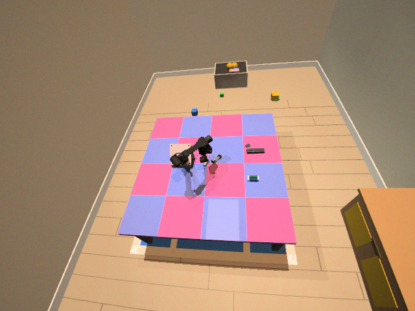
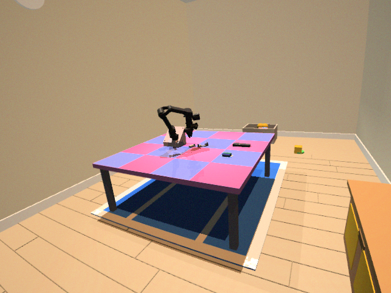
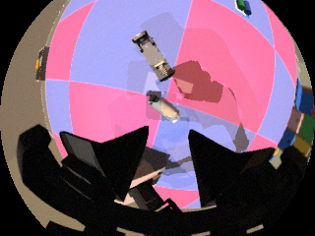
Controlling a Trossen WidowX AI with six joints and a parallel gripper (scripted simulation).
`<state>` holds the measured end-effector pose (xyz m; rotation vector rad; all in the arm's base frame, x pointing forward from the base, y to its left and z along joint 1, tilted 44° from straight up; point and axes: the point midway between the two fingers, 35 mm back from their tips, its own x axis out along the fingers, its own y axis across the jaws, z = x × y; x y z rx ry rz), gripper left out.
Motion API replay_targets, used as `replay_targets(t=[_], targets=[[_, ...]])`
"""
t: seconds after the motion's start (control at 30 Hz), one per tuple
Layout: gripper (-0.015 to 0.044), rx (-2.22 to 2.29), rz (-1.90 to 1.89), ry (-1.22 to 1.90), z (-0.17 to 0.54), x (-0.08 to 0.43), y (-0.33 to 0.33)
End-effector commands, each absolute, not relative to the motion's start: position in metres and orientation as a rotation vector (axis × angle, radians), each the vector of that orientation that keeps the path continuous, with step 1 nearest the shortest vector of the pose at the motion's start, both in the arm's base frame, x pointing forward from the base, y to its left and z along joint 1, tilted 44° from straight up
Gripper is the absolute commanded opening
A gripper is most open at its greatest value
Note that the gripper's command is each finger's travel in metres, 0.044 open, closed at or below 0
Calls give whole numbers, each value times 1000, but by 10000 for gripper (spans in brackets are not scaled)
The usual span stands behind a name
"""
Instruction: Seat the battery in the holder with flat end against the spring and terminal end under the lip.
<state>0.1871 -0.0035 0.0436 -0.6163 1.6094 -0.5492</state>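
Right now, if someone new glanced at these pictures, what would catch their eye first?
Probably the pink and lilac checkered table filling the room's middle, with the black arm hunched near its far left. Just ahead of the open, empty gripper lie the battery and the holder, apart from each other.
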Motion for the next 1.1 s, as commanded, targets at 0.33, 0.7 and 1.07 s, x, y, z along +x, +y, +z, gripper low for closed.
replay_targets(t=[0.33,0.7,1.07], targets=[[235,-1324,281,1843,4,185,-26],[235,-1324,281,1843,4,185,-26],[235,-1323,282,1842,-2,185,-32]])
